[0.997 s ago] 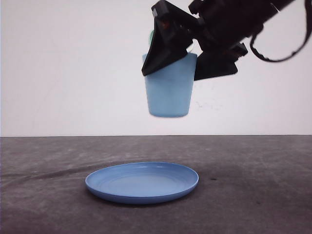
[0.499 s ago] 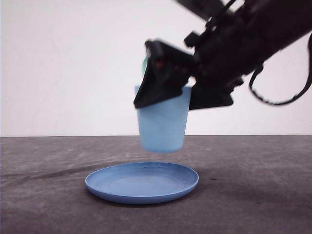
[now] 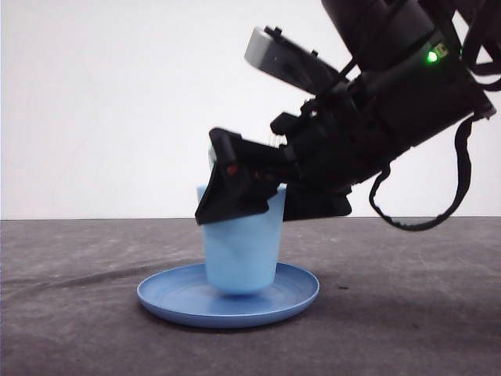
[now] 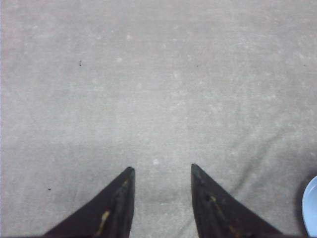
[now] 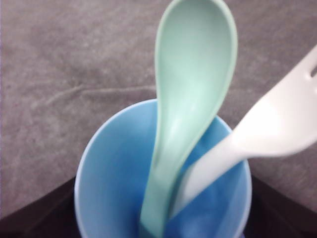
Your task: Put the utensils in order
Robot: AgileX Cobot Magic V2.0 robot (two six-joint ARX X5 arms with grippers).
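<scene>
Your right gripper clamps the cup, now seated upright on the plate, with spoon and fork standing handle-down inside, long axes near vertical; left gripper hangs parted, empty, over bare table.

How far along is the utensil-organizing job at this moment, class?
Done: the spoon and fork stand inside the cup. In hand: the right end effector grips the cup, at or just above the plate. Left: release and withdraw. The left end effector is open over bare table.
</scene>
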